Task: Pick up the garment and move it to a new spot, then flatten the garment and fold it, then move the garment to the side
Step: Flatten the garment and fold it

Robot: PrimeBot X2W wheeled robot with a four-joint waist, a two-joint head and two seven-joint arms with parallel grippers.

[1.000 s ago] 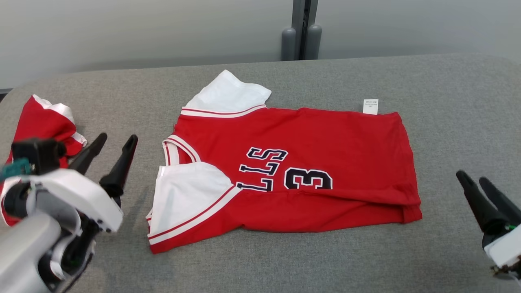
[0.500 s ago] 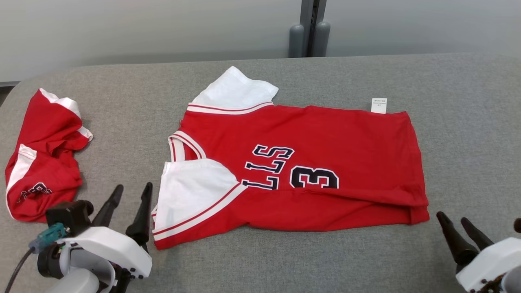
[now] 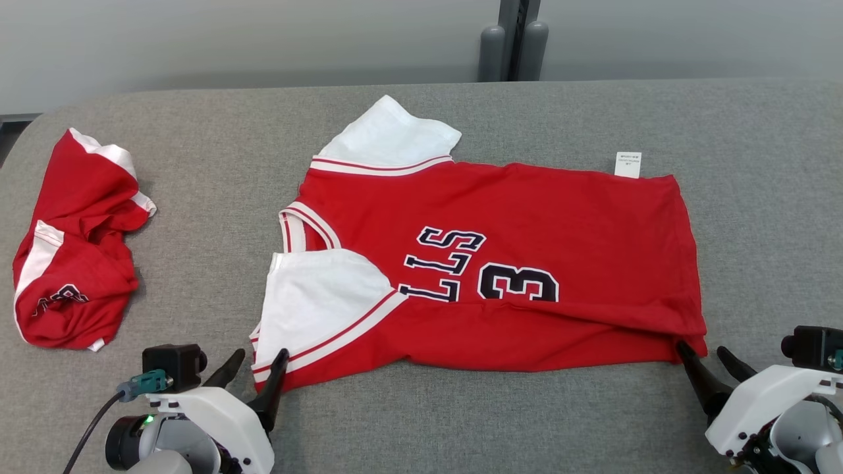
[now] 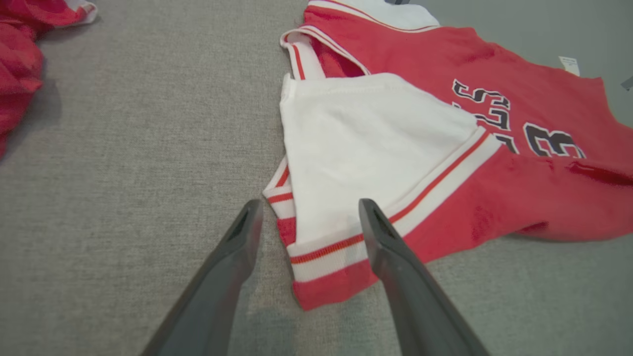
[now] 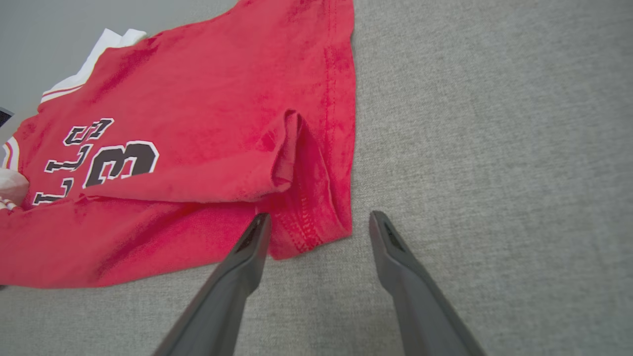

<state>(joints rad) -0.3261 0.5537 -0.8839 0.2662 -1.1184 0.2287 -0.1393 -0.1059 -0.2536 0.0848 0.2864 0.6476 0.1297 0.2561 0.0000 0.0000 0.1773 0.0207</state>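
A red jersey with white sleeves, the garment (image 3: 527, 263), lies spread sideways on the grey table (image 3: 421, 421), its near long edge folded over. My left gripper (image 3: 260, 362) stands open at the near left corner; in the left wrist view its fingers straddle the sleeve's striped hem corner (image 4: 321, 257) of the garment (image 4: 445, 148). My right gripper (image 3: 705, 352) is open at the near right corner, and in the right wrist view its fingers flank the red hem corner (image 5: 306, 232). Neither gripper (image 4: 306, 210) (image 5: 319, 215) holds cloth.
A second red and white garment (image 3: 72, 250) lies crumpled at the table's left end, seen also in the left wrist view (image 4: 24, 49). A white care label (image 3: 627, 164) sticks out at the jersey's far edge. A grey post (image 3: 514, 46) stands behind the table.
Both grippers have dropped toward the near edge and moved in to the jersey's near corners. The camera has shifted, so the whole scene sits a little further right.
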